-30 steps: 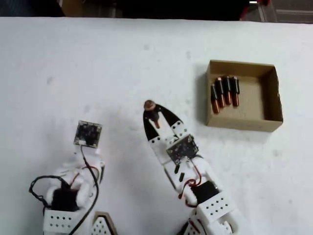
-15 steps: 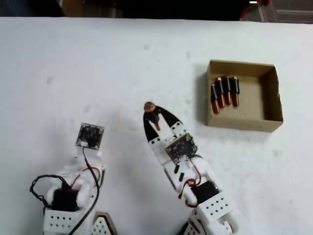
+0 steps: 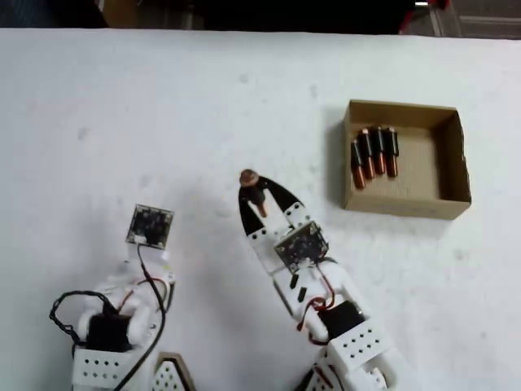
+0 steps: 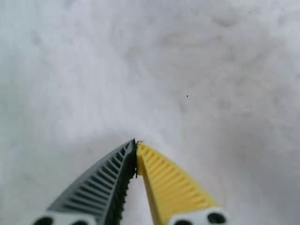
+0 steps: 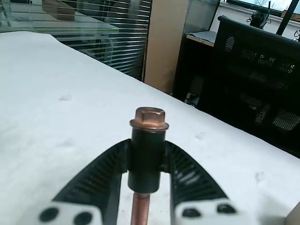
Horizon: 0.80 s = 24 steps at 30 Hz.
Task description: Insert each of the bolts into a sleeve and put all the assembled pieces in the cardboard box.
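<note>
White worktop point(image 3: 163, 98) carries the cardboard box point(image 3: 404, 209), four assembled pieces point(image 3: 374, 153) lying inside. Well apart from it, the right claw point(image 5: 146, 144) is clamped on a sleeved bolt point(image 5: 147, 161). It has barely shifted this past second, so the carry looks pending. The left claw point(image 4: 136, 143) sits pressed together, empty.

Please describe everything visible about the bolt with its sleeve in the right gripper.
The piece is a copper-coloured bolt with a flanged hexagonal head, pushed through a black sleeve; its shank sticks out of the sleeve's other end. The right gripper is shut on the sleeve, one black finger on each side, with the head pointing away from the arm. It is held over the white table, apart from the cardboard box.
</note>
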{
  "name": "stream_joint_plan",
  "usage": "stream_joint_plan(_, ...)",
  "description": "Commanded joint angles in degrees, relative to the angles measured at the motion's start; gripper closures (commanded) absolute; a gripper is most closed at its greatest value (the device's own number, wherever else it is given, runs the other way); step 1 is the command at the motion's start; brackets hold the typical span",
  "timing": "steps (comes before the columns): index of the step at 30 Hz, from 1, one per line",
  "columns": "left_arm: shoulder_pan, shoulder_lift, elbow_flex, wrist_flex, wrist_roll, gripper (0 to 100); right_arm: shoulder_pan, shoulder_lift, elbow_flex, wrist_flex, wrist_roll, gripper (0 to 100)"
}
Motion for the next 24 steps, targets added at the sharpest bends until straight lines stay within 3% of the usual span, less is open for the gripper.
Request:
stream_joint_plan(1, 0.48, -0.66, -0.09, 0.35, -0.62, 97, 0.57, -1.01, 0.53, -0.22, 0.09, 98.1)
stream_joint_plan(5, 0.48, -0.66, -0.09, 0.35, -0.97, 97, 0.57, -1.01, 0.53, -0.22, 0.09, 98.1)
stream_joint_plan(10, 0.48, -0.66, -0.09, 0.18, -10.29, 97, 0.57, -1.01, 0.53, -0.22, 0.09, 98.1)
stream_joint_plan(17, 0.75, -0.66, -0.09, 0.35, -1.23, 97, 0.57, -1.01, 0.53, -0.22, 0.09, 98.1)
stream_joint_plan(24, 0.57, -0.66, -0.09, 0.35, -3.52, 97, 0.57, -1.01, 0.53, -0.22, 0.09, 98.1)
